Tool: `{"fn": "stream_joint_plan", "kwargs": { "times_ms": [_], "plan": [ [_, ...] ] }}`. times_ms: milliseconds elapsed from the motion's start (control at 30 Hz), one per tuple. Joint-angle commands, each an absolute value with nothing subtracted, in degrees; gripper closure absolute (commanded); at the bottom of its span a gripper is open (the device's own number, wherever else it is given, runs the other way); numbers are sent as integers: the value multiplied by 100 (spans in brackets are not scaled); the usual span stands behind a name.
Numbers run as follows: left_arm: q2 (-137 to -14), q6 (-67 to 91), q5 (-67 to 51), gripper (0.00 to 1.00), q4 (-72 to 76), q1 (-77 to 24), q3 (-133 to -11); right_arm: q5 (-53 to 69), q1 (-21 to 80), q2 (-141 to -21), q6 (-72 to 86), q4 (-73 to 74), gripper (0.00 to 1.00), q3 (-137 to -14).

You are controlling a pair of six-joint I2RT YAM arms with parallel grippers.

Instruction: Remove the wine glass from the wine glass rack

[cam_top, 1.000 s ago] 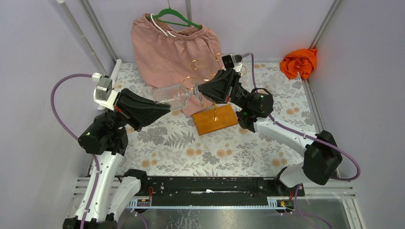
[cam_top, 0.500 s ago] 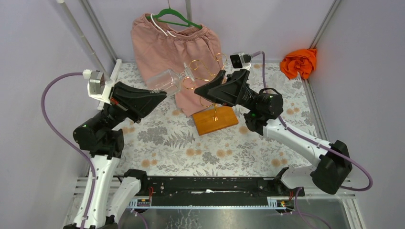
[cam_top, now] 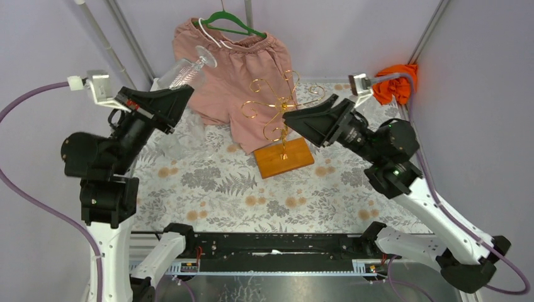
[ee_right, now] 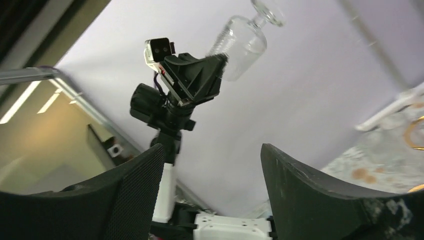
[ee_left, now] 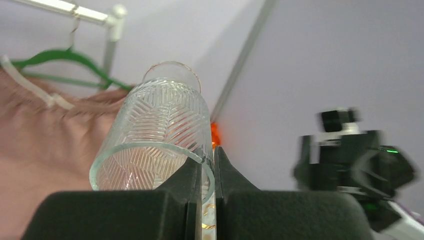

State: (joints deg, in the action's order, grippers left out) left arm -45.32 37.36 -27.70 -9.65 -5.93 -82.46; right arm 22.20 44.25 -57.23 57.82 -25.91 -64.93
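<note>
- wine glass: clear, cut lines on bowl, short stem, round foot. Off rack, up in air, tilted. Foot points up + away from L gripper, open mouth toward it. Rim pinched betw. its 2 fingers, bowl sticks out past tips.
- wine glass rack: thin gold curly wire arms on post, flat orange-brown wood base. Stands upright, just in front of R gripper tips, not betw. them. Well apart from L gripper + glass.

Pink shorts, green hanger, orange cloth
</note>
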Motion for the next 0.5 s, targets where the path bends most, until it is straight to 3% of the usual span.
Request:
{"fn": "stream_joint_plan", "kwargs": {
  "times_ms": [0,333,467],
  "plan": [
    [-4871,2973,-1799,100,-2493,-563,-8719,1227,4431,-5221,4432,-821,20,-6956],
    [-5716,2534,-1892,100,-4362,-561,-9861,-230,4434,-4712,3526,657,11,-7261],
    [-5874,2412,-1938,100,-4787,-562,-9930,-540,4434,-4605,3413,857,2,-7271]
  ]
}}
